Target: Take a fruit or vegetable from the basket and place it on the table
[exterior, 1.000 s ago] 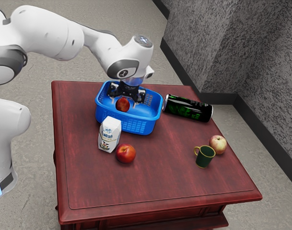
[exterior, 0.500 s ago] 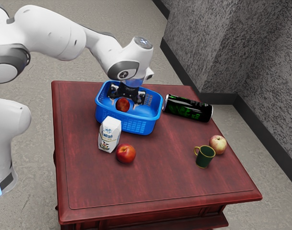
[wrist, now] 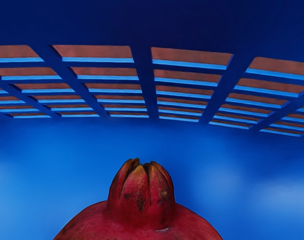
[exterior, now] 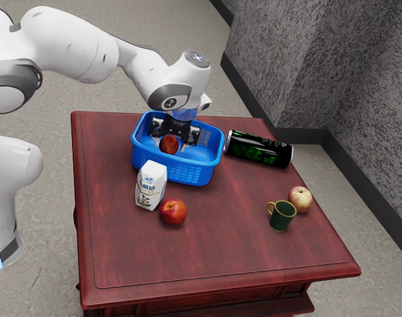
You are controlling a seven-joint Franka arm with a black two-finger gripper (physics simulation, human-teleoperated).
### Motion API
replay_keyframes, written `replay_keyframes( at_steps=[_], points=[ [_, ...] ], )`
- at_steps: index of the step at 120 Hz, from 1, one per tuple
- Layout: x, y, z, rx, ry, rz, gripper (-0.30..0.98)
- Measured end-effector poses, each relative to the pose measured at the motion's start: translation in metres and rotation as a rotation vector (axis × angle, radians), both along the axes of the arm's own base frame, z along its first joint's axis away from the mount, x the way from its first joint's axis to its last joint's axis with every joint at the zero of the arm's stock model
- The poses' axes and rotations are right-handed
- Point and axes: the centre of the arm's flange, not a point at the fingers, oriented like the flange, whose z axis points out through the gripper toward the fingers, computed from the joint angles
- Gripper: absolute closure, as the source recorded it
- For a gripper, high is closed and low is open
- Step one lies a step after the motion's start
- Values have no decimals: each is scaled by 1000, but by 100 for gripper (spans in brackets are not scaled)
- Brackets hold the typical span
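The tabletop is presenting a dark red wooden surface with a molded edge and is standing on a grey, mottled floor. Toward the exterior view's right, a rough grey wall is rising from a dark baseboard. The white arm is entering from the exterior view's left and is holding the black tool down inside the blue basket. The pomegranate is resting in the basket, directly at the tool; whether the tool is grasping it or is remaining released, I cannot tell. In the wrist view, the pomegranate's crown is pointing toward the slotted basket wall, and reddish color is showing through the slots. On the tabletop, a white carton is standing upright just beside the basket, and a red-orange fruit is sitting near the carton. A black-and-green can is lying on its side just beside the basket, toward the exterior view's right. A dark green mug is standing upright near a pale red-and-yellow apple, its yellow handle facing the exterior view's left.
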Motion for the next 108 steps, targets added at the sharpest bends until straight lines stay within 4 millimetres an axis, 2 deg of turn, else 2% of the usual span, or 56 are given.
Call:
replay_keyframes(
  at_steps=[56,108],
  points=[
    [-1,6,0,1,0,15,19],
    [0,4,0,4,-2,7,26]
  ],
)
